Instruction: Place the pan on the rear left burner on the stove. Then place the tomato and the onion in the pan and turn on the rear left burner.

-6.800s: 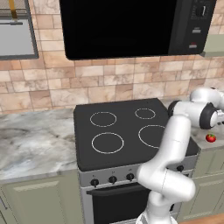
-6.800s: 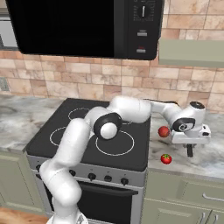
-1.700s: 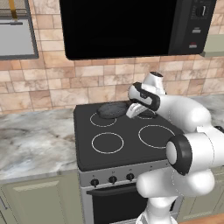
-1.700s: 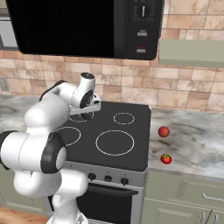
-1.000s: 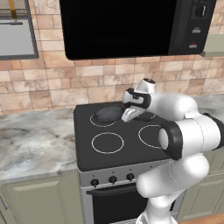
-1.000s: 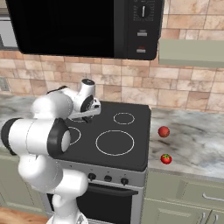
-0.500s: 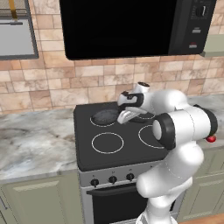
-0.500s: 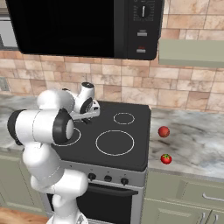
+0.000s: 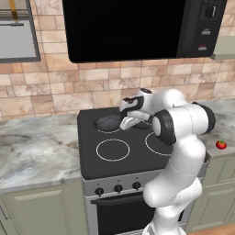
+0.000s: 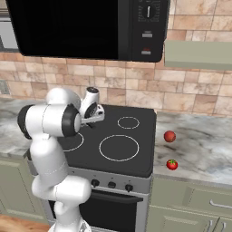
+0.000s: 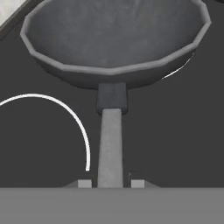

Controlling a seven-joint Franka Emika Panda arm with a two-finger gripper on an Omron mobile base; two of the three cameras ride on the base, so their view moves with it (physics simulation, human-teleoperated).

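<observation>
Two fingertips of the gripper [image 11: 111, 183] clamp the thin handle of the pan [image 11: 114, 37] low over the stove [image 9: 137, 158].
Nearest, the tomato [image 10: 171, 164] lies on the counter [image 10: 199, 145], the onion [image 10: 169, 136] just behind it; farther back, the pan sits on the rear left burner [image 9: 108, 125].

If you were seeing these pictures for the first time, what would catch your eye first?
The white arm bends over the stove, its gripper shut on the handle of the pan at the rear left burner. On the counter to the right lie the tomato and the onion.
</observation>
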